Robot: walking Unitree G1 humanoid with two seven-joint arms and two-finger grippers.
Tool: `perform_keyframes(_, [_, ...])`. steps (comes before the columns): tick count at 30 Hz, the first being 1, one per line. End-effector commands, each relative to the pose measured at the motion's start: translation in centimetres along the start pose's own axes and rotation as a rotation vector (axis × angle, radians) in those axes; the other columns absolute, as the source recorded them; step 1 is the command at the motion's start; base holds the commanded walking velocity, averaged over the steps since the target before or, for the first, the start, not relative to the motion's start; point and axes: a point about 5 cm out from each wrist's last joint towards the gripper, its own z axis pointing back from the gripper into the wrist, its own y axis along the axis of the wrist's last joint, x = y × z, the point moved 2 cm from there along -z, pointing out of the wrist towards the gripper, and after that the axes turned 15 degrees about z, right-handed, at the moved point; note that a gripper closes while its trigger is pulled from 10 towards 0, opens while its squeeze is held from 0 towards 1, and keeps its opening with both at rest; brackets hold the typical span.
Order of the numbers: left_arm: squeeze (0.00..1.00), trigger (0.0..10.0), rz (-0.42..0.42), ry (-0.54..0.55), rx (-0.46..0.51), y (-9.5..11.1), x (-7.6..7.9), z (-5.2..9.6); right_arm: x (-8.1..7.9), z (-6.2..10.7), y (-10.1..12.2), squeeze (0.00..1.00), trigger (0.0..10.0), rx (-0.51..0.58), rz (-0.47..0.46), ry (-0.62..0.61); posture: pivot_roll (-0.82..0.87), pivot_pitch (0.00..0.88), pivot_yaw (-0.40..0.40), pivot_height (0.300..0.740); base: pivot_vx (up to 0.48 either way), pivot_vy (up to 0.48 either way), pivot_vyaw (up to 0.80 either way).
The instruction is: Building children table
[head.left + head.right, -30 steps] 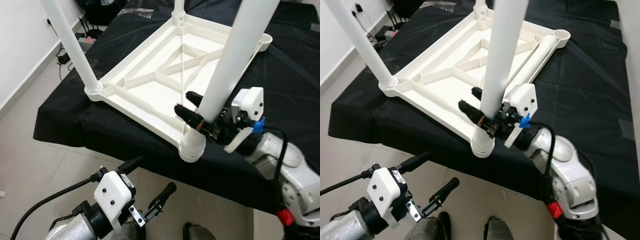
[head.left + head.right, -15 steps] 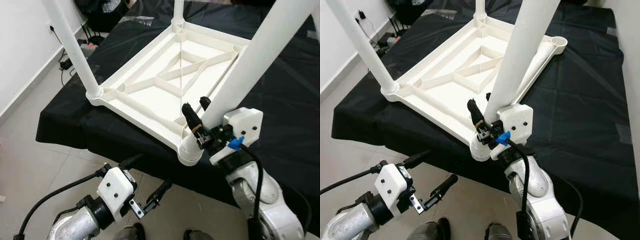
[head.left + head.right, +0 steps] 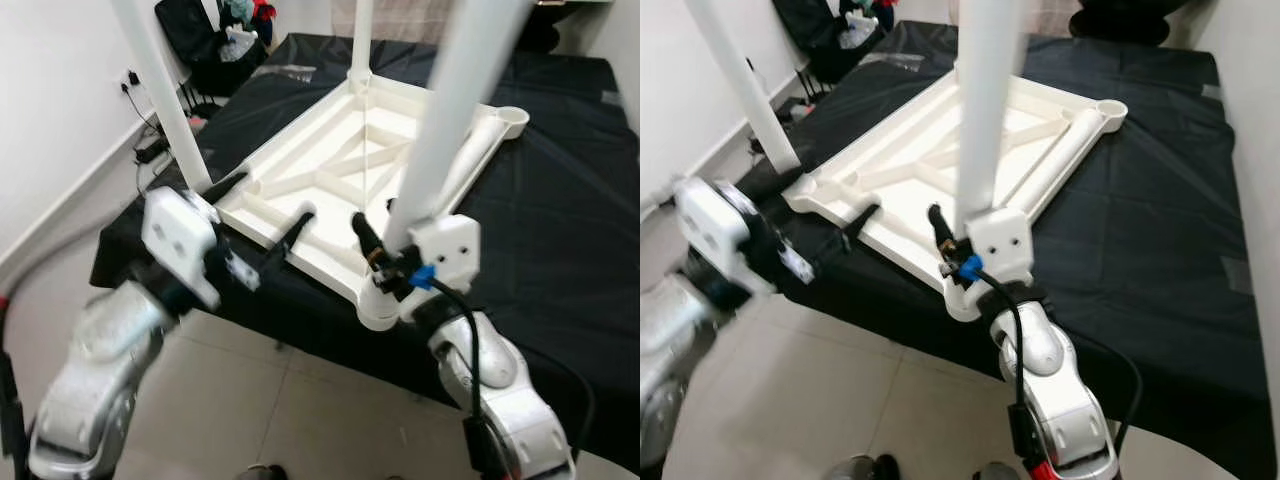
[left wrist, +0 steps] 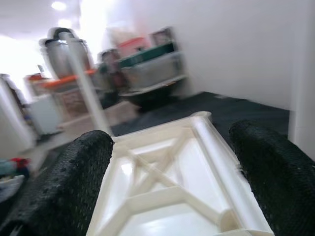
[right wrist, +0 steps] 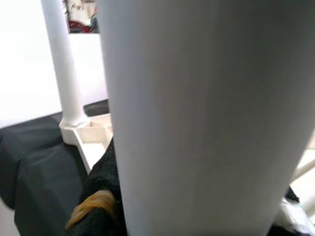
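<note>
Upside-down white plastic children's table (image 3: 340, 180) with a ribbed underside lies on a tabletop draped in black cloth (image 3: 560, 200). Three round white plastic legs stand up from its corners; a fourth white leg (image 3: 1065, 155) lies flat along the right edge, beyond the right tool. The right tool (image 3: 385, 245) is clamped around the nearest upright leg (image 3: 440, 130), just above its socket, and that leg blocks most of the right wrist view. The left tool (image 3: 265, 215) hovers spread wide over the near left edge of the frame, gripping nothing. A black chair with things on it stands on the floor well past it.
</note>
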Motion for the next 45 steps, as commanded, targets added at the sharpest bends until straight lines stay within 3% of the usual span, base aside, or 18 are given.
perform_keyframes(1, [0.00, 10.0, 0.003, -0.027, 0.024, 1.0, -0.1, -0.8, -0.9, -0.3, -1.6, 0.00, 10.0, -0.074, 0.013, 0.062, -0.03, 0.125, 0.013, 0.740, 0.000, 0.000, 0.00])
perform_keyframes(4, [0.00, 10.0, 0.027, -0.103, 0.066, 2.3, 0.6, -2.2, -1.2, -1.0, -1.3, 0.00, 10.0, -0.067, 0.040, 0.114, -0.04, 0.130, 0.006, 0.740, 0.000, 0.000, 0.00])
perform_keyframes(17, [0.00, 10.0, 0.093, -0.186, 0.059, 2.8, 1.5, -3.8, -1.1, -2.2, -1.6, 0.00, 10.0, -0.085, 0.023, 0.144, -0.05, 0.130, -0.005, 0.740, 0.000, 0.000, 0.00])
perform_keyframes(19, [0.00, 10.0, 0.110, -0.192, 0.050, 2.7, 1.6, -3.8, -0.5, -2.7, -1.8, 0.00, 10.0, -0.086, -0.024, 0.128, -0.05, 0.133, -0.005, 0.740, 0.000, 0.000, 0.00])
perform_keyframes(21, [0.00, 10.0, 0.137, -0.190, 0.031, 2.3, 1.7, -3.5, 0.4, -3.4, -1.0, 0.00, 10.0, -0.020, -0.120, 0.143, -0.05, 0.135, -0.004, 0.740, 0.000, 0.000, 0.00])
perform_keyframes(23, [0.00, 10.0, 0.182, -0.148, 0.015, 1.7, 1.5, -2.9, 2.5, -4.1, 0.0, 0.00, 10.0, 0.070, -0.174, 0.151, -0.04, 0.140, -0.003, 0.740, 0.000, 0.000, 0.00])
perform_keyframes(24, [0.00, 10.0, 0.182, -0.148, 0.015, 1.7, 1.5, -2.9, 2.5, -4.1, 0.0, 0.00, 10.0, 0.070, -0.174, 0.151, -0.04, 0.140, -0.003, 0.740, 0.000, 0.000, 0.00])
perform_keyframes(28, [0.00, 10.0, 0.242, -0.085, -0.013, 0.7, 1.5, -1.8, 6.7, -5.1, 0.9, 0.00, 10.0, 0.145, -0.200, 0.091, -0.03, 0.146, -0.009, 0.740, 0.000, 0.000, 0.00])
perform_keyframes(31, [0.00, 10.0, 0.262, -0.060, -0.040, -0.1, 1.9, -1.2, 8.0, -5.4, 1.7, 0.00, 10.0, 0.192, -0.206, 0.104, -0.03, 0.149, -0.015, 0.740, 0.000, 0.000, 0.00])
perform_keyframes(33, [0.00, 10.0, 0.265, -0.056, -0.051, -0.4, 2.1, -1.0, 8.1, -5.5, 1.9, 0.00, 10.0, 0.211, -0.204, 0.124, -0.03, 0.149, -0.015, 0.740, 0.000, 0.000, 0.00])
perform_keyframes(35, [0.00, 10.0, 0.263, -0.047, -0.060, -0.7, 2.6, -0.9, 7.6, -5.4, 2.5, 0.00, 10.0, 0.246, -0.152, 0.250, -0.02, 0.146, -0.019, 0.740, 0.000, 0.000, 0.00])
perform_keyframes(36, [0.00, 10.0, 0.263, -0.047, -0.060, -0.7, 2.6, -0.9, 7.6, -5.4, 2.5, 0.00, 10.0, 0.246, -0.152, 0.250, -0.02, 0.146, -0.019, 0.740, 0.000, 0.000, 0.00])
perform_keyframes(38, [0.00, 10.0, 0.234, -0.048, -0.032, -0.1, 2.4, -1.7, 6.6, -5.3, 2.5, 0.00, 10.0, 0.235, -0.071, 0.367, -0.02, 0.140, -0.020, 0.740, 0.000, 0.000, 0.00])
perform_keyframes(42, [0.00, 10.0, 0.189, -0.068, 0.012, 1.0, 2.2, -3.3, 6.3, -5.7, 2.7, 0.00, 10.0, 0.231, -0.024, 0.389, -0.02, 0.131, -0.023, 0.740, 0.000, 0.000, 0.00])
perform_keyframes(44, [0.00, 10.0, 0.159, -0.106, 0.053, 1.8, 2.3, -4.8, 5.8, -6.2, 3.1, 0.00, 10.0, 0.242, -0.017, 0.386, -0.02, 0.114, -0.024, 0.740, 0.000, 0.000, 0.00])
perform_keyframes(45, [0.00, 10.0, 0.143, -0.159, 0.097, 2.6, 2.7, -6.2, 5.2, -6.6, 3.5, 0.00, 10.0, 0.256, -0.017, 0.388, -0.02, 0.100, -0.024, 0.740, 0.000, 0.000, 0.00])
